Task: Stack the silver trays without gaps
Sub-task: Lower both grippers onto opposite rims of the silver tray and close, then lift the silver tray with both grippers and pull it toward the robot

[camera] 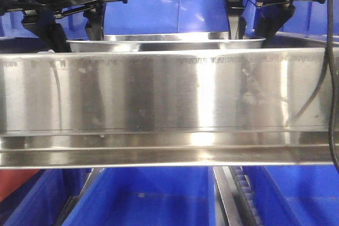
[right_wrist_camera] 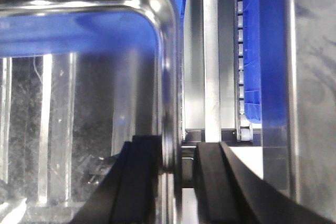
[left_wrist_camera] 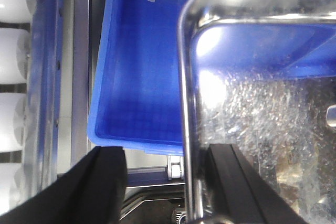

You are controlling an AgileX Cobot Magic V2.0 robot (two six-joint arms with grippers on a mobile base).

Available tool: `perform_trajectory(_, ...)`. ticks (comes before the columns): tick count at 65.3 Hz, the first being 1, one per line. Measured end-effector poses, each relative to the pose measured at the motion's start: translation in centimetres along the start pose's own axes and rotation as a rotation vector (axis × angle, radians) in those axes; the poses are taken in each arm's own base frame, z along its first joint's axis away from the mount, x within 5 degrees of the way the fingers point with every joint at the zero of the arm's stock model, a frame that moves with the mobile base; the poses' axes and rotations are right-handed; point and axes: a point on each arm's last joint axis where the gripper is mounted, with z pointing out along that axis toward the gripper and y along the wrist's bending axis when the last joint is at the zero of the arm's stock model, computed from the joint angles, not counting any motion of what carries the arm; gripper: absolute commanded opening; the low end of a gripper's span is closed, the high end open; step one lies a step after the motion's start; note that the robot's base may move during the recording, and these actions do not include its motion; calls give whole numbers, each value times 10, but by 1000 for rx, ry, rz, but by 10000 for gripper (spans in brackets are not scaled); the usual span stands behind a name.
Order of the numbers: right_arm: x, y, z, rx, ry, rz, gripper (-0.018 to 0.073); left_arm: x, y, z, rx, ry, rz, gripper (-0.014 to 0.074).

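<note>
Jaws apart, left gripper (left_wrist_camera: 165, 153) straddles the rim of the shiny rectangular steel tray (left_wrist_camera: 262, 103); right gripper (right_wrist_camera: 176, 148) brackets the opposite rim, clamping unclear, likely for level lifting.

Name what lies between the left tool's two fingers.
The rim of the silver tray runs between the fingers of the left tool, close to the image-right finger; the blue bin shows behind. Left wrist view shows this.
</note>
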Motion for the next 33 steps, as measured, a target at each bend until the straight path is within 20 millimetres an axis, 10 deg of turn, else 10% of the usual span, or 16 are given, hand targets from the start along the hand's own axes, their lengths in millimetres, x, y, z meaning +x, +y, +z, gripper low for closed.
perform_trajectory(14, 0, 0, 0, -3, -1, 1, 13, -1, -2, 0, 11, -10, 0, -31)
perform_trajectory(33, 0, 3, 0, -20, -7, 11, -77, -1, -3, 0, 21, -14, -8, -8)
